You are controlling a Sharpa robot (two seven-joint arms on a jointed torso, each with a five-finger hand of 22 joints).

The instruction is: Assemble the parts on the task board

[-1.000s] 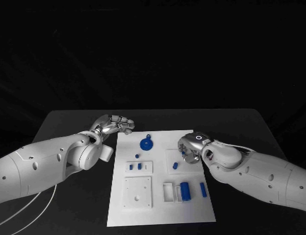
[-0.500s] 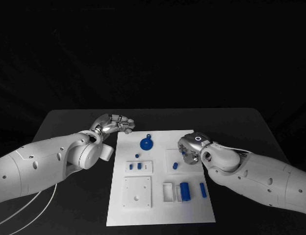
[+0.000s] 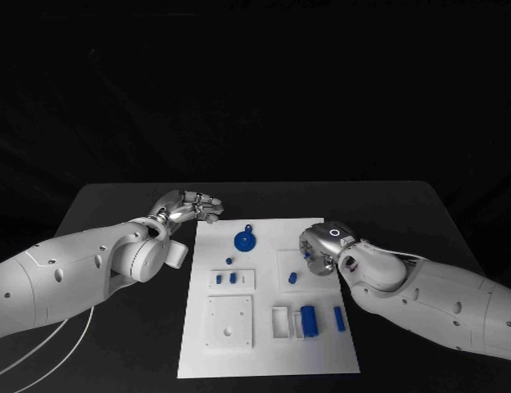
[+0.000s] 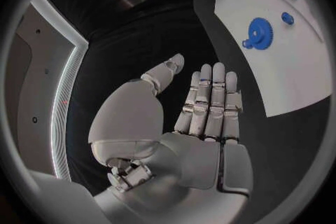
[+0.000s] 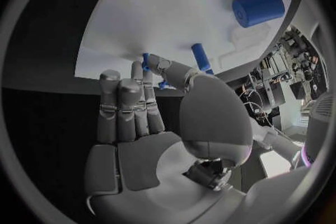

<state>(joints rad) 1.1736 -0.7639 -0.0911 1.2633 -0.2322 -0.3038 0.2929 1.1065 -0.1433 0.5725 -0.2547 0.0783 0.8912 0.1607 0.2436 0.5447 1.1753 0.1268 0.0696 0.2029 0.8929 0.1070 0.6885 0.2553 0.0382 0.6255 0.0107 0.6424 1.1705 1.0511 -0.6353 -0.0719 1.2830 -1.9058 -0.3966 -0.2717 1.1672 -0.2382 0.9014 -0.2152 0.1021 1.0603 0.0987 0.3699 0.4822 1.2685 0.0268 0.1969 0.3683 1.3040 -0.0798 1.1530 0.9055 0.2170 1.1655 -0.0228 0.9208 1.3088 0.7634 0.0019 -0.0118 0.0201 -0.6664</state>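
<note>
Hovering my right hand (image 3: 323, 246) over the task board (image 3: 268, 360), fingers curled, closing with the thumb on a small blue peg. The small blue peg (image 5: 146, 61) lies at my fingertips (image 5: 137, 70), far nearer than my left hand (image 3: 189, 205), which is flat-fingered and empty off the board's edge.

Matt white task board (image 3: 268, 327), glossy metallic hands

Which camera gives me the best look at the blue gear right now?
Left wrist view: the blue gear lies unobstructed on the task board, teeth and tab visible. The head view shows it smaller, from above, between both hands.
</note>
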